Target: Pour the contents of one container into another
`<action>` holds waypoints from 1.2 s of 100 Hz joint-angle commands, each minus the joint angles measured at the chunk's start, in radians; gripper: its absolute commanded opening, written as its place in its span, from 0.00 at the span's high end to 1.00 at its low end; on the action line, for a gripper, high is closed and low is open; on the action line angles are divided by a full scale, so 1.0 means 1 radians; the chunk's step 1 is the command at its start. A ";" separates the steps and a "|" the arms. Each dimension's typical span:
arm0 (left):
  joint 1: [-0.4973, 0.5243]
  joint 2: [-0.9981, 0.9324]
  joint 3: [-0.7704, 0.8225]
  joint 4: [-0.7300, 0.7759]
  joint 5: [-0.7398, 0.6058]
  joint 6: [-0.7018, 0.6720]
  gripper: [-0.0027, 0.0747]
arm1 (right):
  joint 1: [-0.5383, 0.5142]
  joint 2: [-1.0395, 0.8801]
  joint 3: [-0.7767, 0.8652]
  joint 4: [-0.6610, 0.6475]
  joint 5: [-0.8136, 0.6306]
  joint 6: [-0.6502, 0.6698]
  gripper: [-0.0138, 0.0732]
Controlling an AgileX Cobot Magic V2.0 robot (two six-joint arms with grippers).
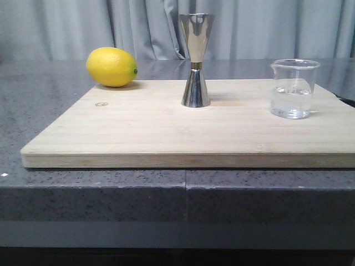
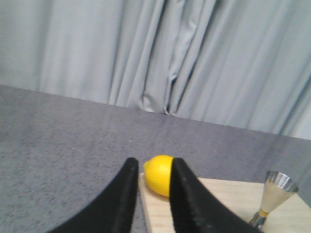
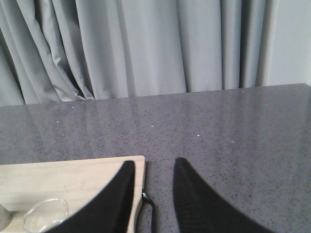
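Note:
A clear glass beaker (image 1: 294, 88) with white marks stands on the right of the wooden board (image 1: 138, 133), holding some clear liquid. Its rim shows in the right wrist view as the beaker (image 3: 44, 214). The steel hourglass jigger (image 1: 195, 60) stands upright at the board's middle back; the jigger (image 2: 275, 196) also shows in the left wrist view. Neither gripper appears in the front view. My left gripper (image 2: 151, 167) is open, off the board's left end, with nothing between its fingers. My right gripper (image 3: 152, 167) is open beyond the board's right edge, empty.
A yellow lemon (image 1: 111, 67) lies at the board's back left corner, seen past the left fingers as the lemon (image 2: 158, 174). A thin black cable (image 3: 148, 204) lies by the board's right edge. Grey stone counter (image 1: 44, 88) surrounds the board; grey curtains hang behind.

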 commanded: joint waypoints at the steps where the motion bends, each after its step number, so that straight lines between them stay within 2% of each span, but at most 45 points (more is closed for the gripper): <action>1: -0.076 0.072 -0.042 0.002 -0.142 0.008 0.42 | -0.007 0.046 -0.037 0.008 -0.124 0.002 0.37; 7: -0.128 0.115 -0.042 0.011 -0.194 0.008 0.28 | -0.007 0.065 -0.037 0.024 -0.138 0.002 0.27; 14: -0.178 0.171 -0.042 0.011 -0.268 0.008 0.21 | -0.007 0.089 -0.037 0.037 -0.138 0.002 0.19; 36: -0.323 0.362 -0.042 0.019 -0.442 0.008 0.21 | 0.002 0.160 -0.037 0.100 -0.078 0.002 0.19; 55: -0.406 0.537 -0.044 0.155 -0.504 0.008 0.21 | 0.071 0.221 -0.037 0.100 -0.038 -0.005 0.19; 79: -0.415 0.683 -0.044 0.360 -0.636 -0.097 0.21 | 0.209 0.304 -0.033 0.096 -0.092 -0.114 0.19; 89: -0.415 0.731 -0.044 0.404 -0.688 -0.128 0.21 | 0.265 0.342 -0.033 0.080 -0.141 -0.116 0.19; 104: -0.397 0.804 -0.058 0.455 -0.759 -0.197 0.21 | 0.308 0.411 -0.033 0.066 -0.171 -0.116 0.19; 120: -0.363 0.879 -0.125 0.605 -0.778 -0.315 0.21 | 0.326 0.468 -0.033 0.061 -0.171 -0.116 0.19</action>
